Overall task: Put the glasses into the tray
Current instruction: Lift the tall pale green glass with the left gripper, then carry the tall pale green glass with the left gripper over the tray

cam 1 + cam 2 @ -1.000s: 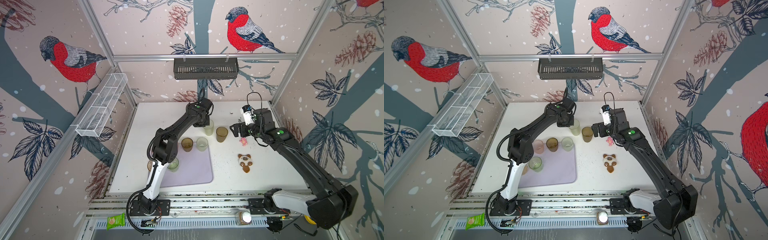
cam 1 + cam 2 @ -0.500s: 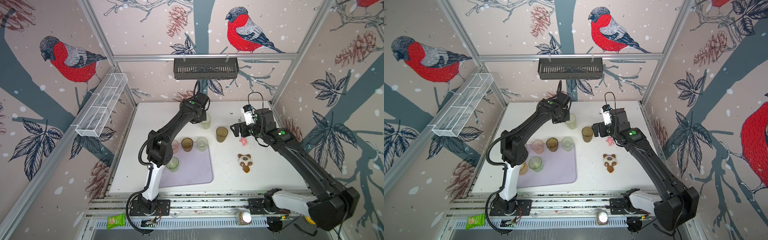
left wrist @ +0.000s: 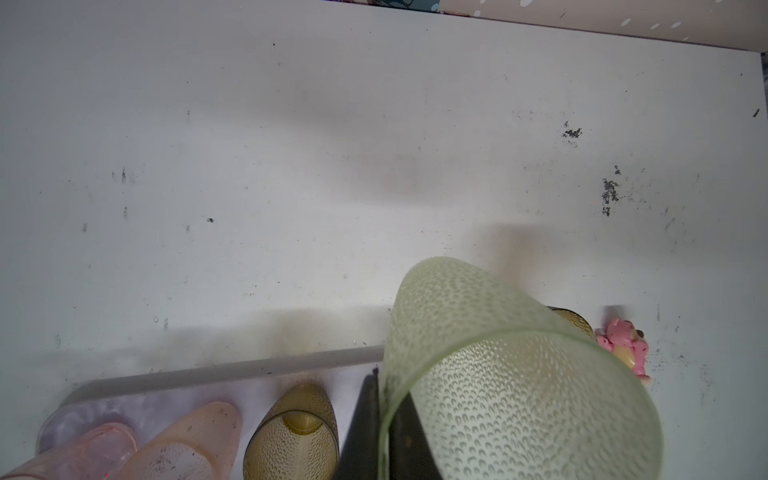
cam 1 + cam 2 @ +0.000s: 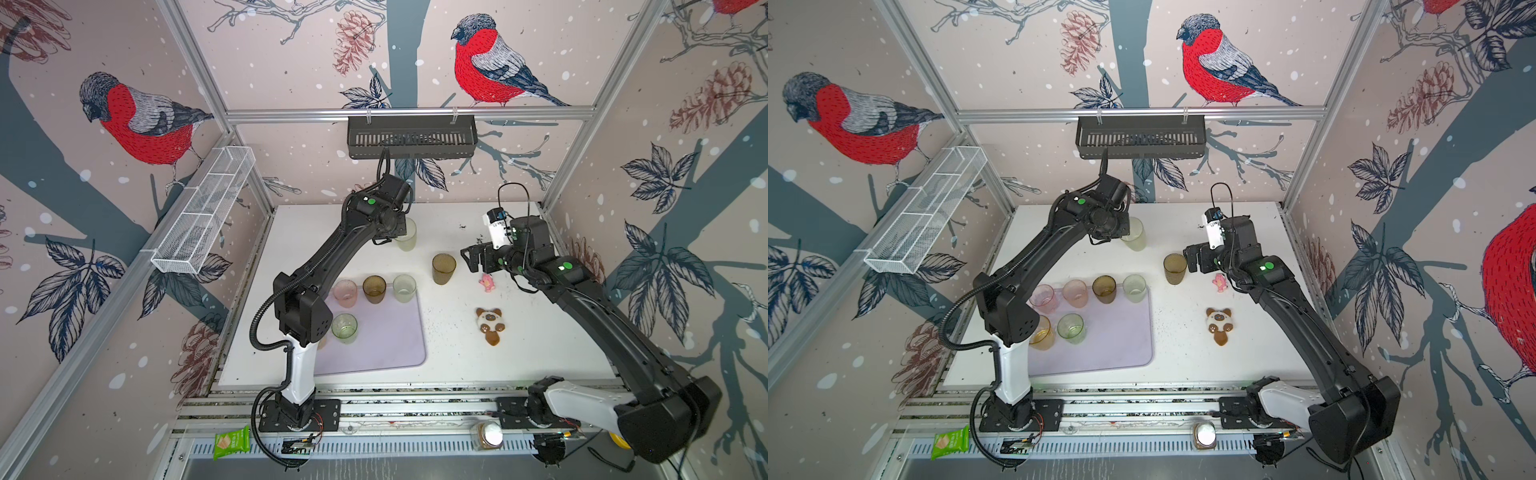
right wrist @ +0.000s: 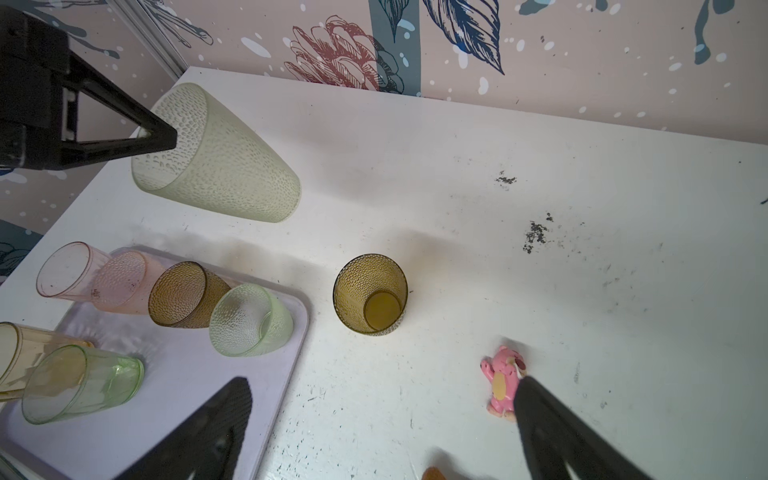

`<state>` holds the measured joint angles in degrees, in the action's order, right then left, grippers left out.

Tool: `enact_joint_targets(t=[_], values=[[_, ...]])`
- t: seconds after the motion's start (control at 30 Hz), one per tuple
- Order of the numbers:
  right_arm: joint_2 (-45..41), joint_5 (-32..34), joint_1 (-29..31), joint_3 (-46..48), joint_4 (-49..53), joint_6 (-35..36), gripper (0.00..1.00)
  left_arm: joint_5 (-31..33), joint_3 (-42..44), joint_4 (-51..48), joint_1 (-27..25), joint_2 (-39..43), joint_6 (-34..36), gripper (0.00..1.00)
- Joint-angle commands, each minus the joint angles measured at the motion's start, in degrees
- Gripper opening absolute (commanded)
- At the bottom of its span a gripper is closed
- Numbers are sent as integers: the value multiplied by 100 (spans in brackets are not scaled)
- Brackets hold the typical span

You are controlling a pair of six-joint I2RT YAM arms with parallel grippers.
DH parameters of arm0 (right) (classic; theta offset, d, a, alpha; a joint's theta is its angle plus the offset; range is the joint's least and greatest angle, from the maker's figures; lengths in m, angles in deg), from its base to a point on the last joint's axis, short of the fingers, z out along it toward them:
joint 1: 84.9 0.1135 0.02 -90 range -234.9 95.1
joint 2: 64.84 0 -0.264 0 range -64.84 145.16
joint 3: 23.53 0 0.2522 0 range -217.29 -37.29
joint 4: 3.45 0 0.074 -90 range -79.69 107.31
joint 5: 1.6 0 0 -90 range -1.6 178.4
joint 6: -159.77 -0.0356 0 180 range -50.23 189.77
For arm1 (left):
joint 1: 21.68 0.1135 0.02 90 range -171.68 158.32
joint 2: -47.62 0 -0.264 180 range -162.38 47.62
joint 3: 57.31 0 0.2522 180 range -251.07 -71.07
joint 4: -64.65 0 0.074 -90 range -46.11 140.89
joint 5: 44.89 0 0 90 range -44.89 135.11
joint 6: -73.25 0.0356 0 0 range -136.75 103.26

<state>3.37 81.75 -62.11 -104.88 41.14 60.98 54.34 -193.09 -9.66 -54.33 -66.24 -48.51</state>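
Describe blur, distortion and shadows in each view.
Left wrist view: frosted glass looms large up close, with soft grey shadows on the table. Right wrist view: the wide-angle lens makes the glasses on the tray lean outward. Both top views: evenly lit, no glare.

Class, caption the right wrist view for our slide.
Left gripper holds the frosted glass; one brown glass stands outside the tray.

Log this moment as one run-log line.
left gripper: shut on frosted pale glass rim | right gripper: open, empty, near brown glass on table | tray: holds other glasses
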Motion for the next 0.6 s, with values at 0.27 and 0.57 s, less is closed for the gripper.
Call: enact_joint_targets(t=[0.27, 0.57], values=[[-25, -130, 9, -43, -151, 40, 100, 54, 387, -503, -13, 737, 5, 0], [-11, -168, 48, -74, -166, 48, 100, 0, 1075, -640, -49, 1489, -99, 0]])
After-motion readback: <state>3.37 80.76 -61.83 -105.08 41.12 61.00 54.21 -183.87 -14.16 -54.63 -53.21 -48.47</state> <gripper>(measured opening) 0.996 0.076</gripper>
